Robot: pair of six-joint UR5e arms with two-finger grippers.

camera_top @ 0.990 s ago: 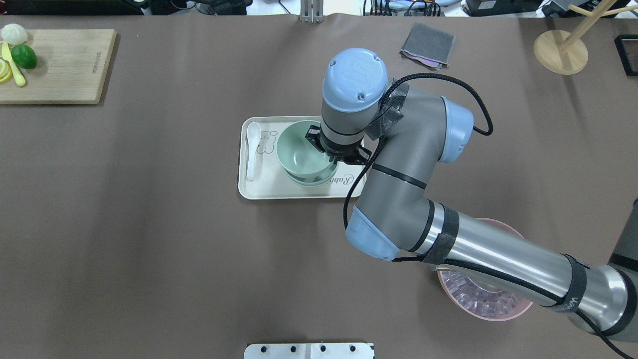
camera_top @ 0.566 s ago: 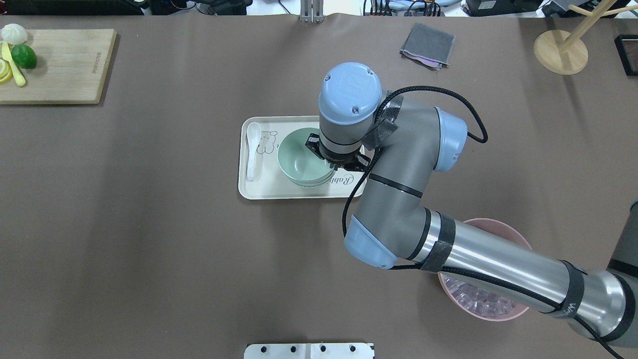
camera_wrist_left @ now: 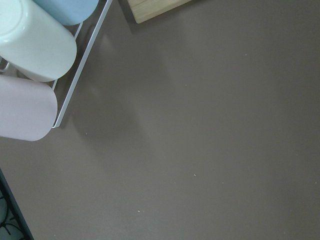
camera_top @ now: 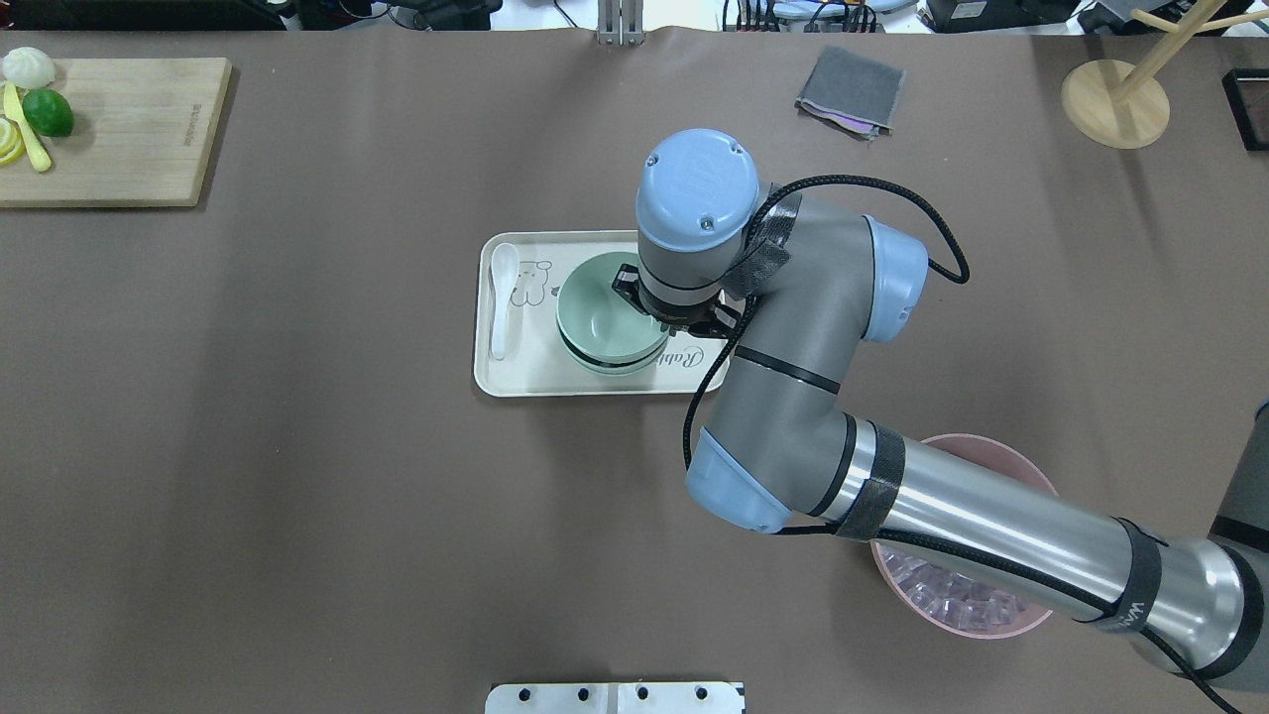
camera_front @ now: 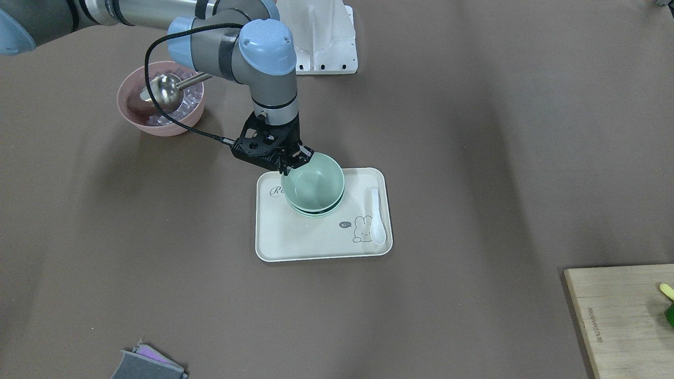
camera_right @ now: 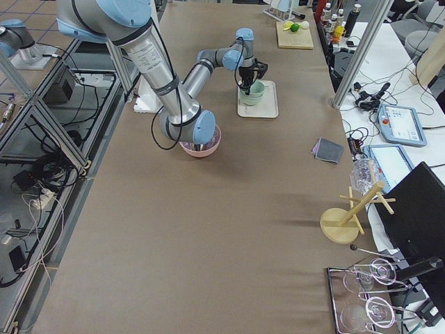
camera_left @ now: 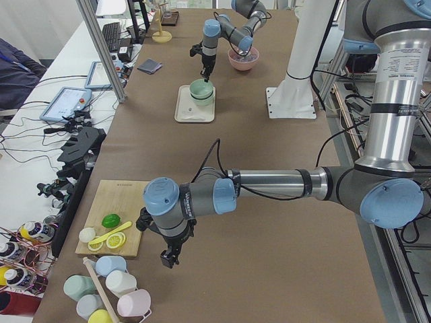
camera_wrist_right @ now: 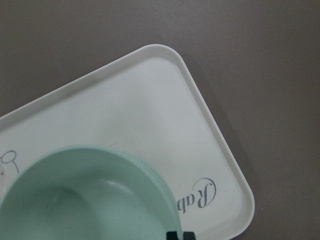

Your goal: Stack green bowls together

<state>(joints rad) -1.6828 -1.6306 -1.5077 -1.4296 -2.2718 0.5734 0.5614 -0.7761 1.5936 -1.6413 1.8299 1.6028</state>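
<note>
The green bowls (camera_front: 313, 184) are almost in one stack on a white tray (camera_front: 316, 242); the stack also shows in the overhead view (camera_top: 605, 322) and the right wrist view (camera_wrist_right: 85, 200). My right gripper (camera_front: 296, 160) is shut on the top bowl's rim on the side nearest the robot's base, and the top bowl is still a little above the ones below. Only a fingertip (camera_wrist_right: 179, 235) shows in the right wrist view. My left gripper (camera_left: 168, 259) hangs over bare table near the cutting board, far from the bowls; I cannot tell whether it is open or shut.
A white spoon (camera_front: 376, 216) lies on the tray beside the stack. A pink bowl (camera_front: 160, 100) with ice cubes and a metal scoop stands under my right arm. A cutting board (camera_top: 109, 129) with fruit, a grey cloth (camera_top: 851, 91) and a wooden stand (camera_top: 1115, 99) are far off.
My right gripper has lowered the top green bowl towards the stack on the tray. The bowl is now just above the ones below, where it earlier hung higher and tilted.
</note>
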